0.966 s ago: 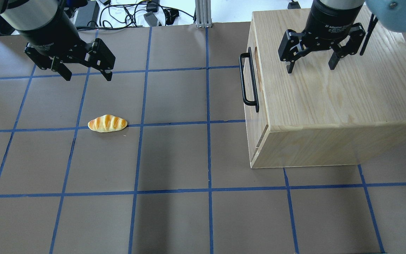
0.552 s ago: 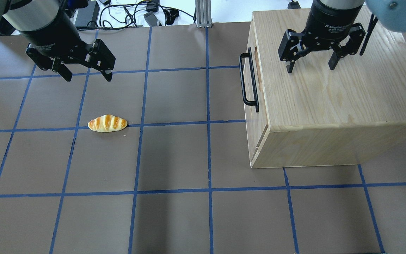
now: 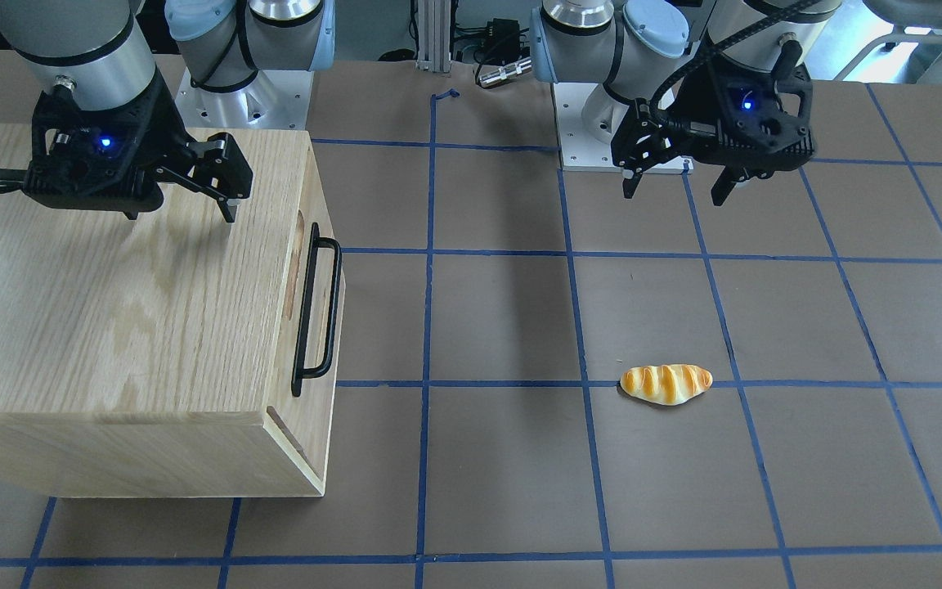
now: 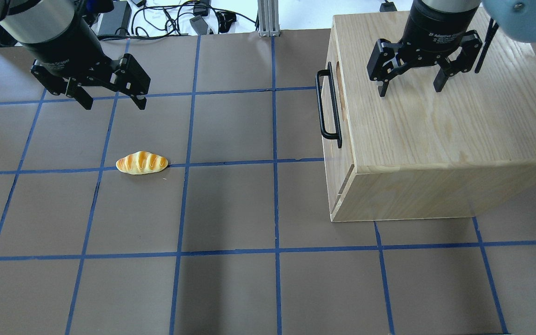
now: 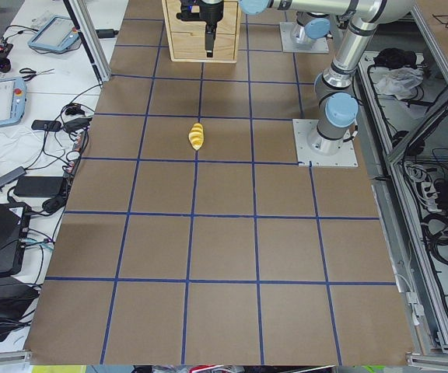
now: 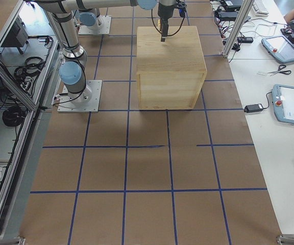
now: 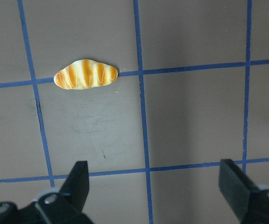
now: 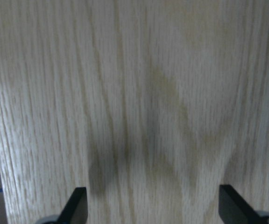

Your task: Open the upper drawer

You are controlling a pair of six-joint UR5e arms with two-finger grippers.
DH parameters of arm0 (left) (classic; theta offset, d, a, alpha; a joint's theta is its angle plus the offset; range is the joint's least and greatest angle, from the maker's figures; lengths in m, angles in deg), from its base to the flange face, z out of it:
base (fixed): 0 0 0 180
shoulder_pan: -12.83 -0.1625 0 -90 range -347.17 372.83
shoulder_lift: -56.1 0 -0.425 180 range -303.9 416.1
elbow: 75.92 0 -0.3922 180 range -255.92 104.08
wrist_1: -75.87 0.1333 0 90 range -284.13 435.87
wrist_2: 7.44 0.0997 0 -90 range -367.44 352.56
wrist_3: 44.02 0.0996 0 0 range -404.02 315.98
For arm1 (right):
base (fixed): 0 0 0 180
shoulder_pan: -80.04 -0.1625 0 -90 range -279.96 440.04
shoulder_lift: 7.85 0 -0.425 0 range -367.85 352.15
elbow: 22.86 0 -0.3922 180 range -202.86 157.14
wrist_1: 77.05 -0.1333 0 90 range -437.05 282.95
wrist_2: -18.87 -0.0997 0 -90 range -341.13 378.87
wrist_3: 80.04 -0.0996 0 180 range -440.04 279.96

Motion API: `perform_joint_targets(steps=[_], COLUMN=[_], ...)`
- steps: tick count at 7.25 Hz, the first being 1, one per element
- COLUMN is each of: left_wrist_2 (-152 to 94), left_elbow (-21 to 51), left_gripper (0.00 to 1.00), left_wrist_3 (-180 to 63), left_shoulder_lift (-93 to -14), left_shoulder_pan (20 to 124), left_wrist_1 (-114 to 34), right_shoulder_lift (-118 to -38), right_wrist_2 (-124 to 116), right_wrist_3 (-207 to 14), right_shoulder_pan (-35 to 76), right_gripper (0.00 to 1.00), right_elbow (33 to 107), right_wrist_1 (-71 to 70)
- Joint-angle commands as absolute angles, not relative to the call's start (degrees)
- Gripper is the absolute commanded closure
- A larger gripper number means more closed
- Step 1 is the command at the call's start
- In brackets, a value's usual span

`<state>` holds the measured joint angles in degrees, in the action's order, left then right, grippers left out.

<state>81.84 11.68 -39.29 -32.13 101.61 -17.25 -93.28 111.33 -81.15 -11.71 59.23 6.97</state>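
Hovering with both wide open and empty, we've got the left end effector [image 4: 113,103] over the bench [image 4: 231,209], the right end effector [image 4: 410,90] above the cabinet [image 4: 435,130]; upper drawer [image 3: 317,311] sits closed inside it

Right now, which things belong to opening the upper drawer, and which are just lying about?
Job: upper drawer, shut; its black bar handle; the oak cabinet holding it.
Lying about: bread roll on the table, apart from the cabinet.

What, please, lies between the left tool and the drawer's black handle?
Only bare taped table separates left tool from handle, as the overhead view shows.
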Motion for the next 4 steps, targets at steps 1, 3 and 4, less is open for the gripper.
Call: perform_joint_targets(steps=[1,3,4], left_wrist_2=[81.77,81.86,83.95], left_elbow=[14.25,13.38,11.55], left_gripper=[0.00,0.00,0.00], left_wrist_3=[-40.15,-40.24,-40.59], left_shoulder_lift=[-31.35,-32.49,-33.45], left_shoulder_pan=[101.16,101.16,101.33], left_wrist_1=[-15.03,-14.57,-14.57], right_shoulder_lift=[-93.28,-93.28,-93.28], right_wrist_2=[111.33,111.33,111.33], right_wrist_3=[-81.18,-81.09,-81.09], right_shoulder_pan=[-11.71,-11.71,-11.63], right_gripper=[0.00,0.00,0.00], right_elbow=[59.23,59.23,59.23], right_wrist_1=[6.97,6.97,6.97])
